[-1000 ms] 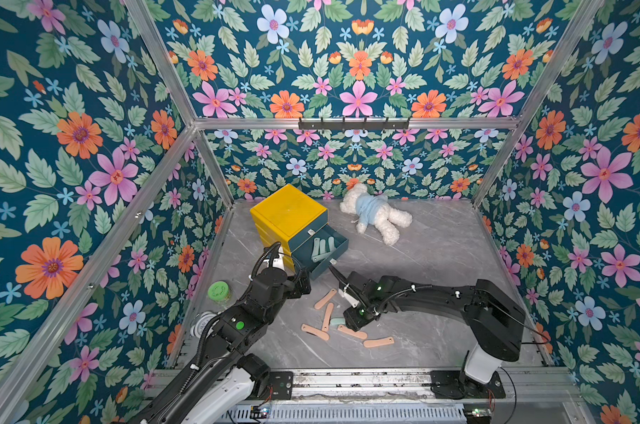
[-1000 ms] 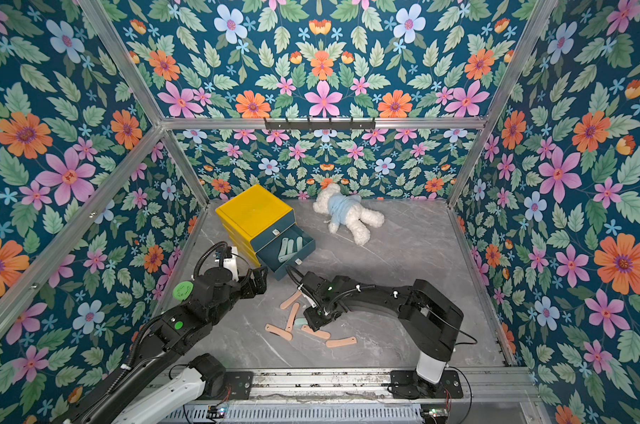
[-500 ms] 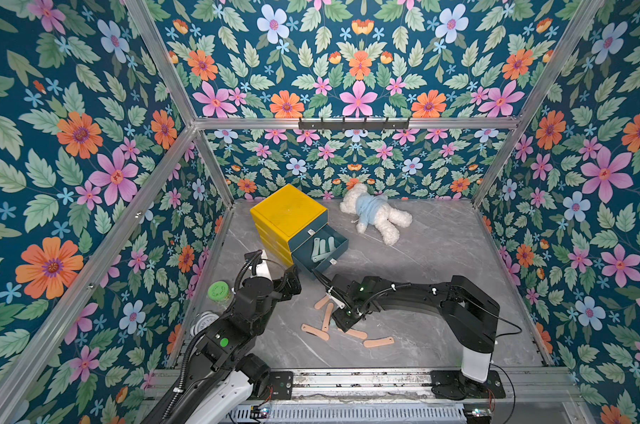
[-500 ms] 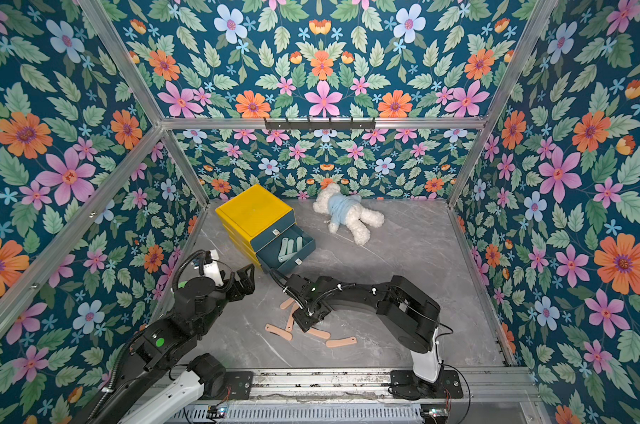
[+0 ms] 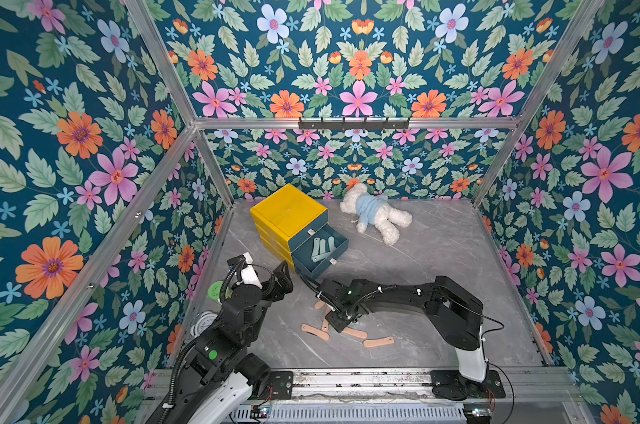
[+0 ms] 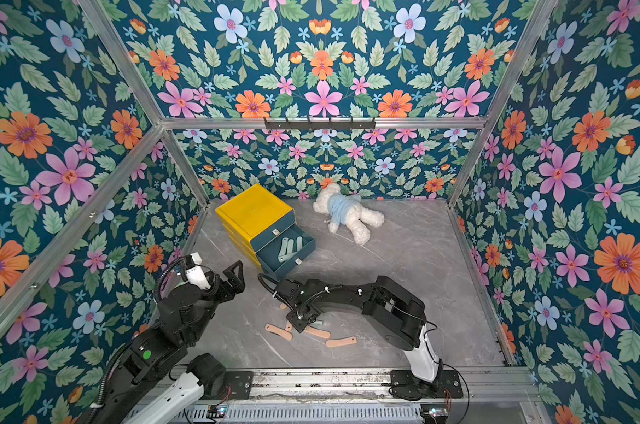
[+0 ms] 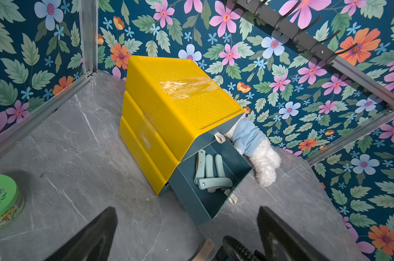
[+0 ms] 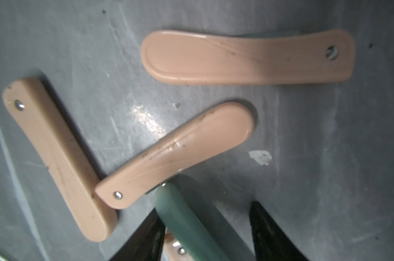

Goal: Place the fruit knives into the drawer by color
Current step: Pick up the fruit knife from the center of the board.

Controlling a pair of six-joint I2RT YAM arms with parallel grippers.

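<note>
the right pincer (image 8: 207, 210) hangs low over the grey marbled worktop (image 5: 439, 257), jaws parted around a pale teal fruit knife (image 8: 180, 217) that lies against one finger (image 8: 146, 237), with a gap to the other; nothing is clamped. three salmon pink knives (image 8: 248, 56) lie flat just beyond it, two of them touching end to side, and both top views show more pink knives (image 5: 378, 342) scattered beside the arm. near the back left corner, one blue drawer (image 5: 322, 270) of the yellow cabinet (image 5: 287, 211) stands pulled out, with several teal knives (image 7: 210, 171) inside. the left pincer (image 7: 187, 237) is spread wide and empty, near the drawer. a teddy bear (image 5: 375, 216) lies near the back wall.
</note>
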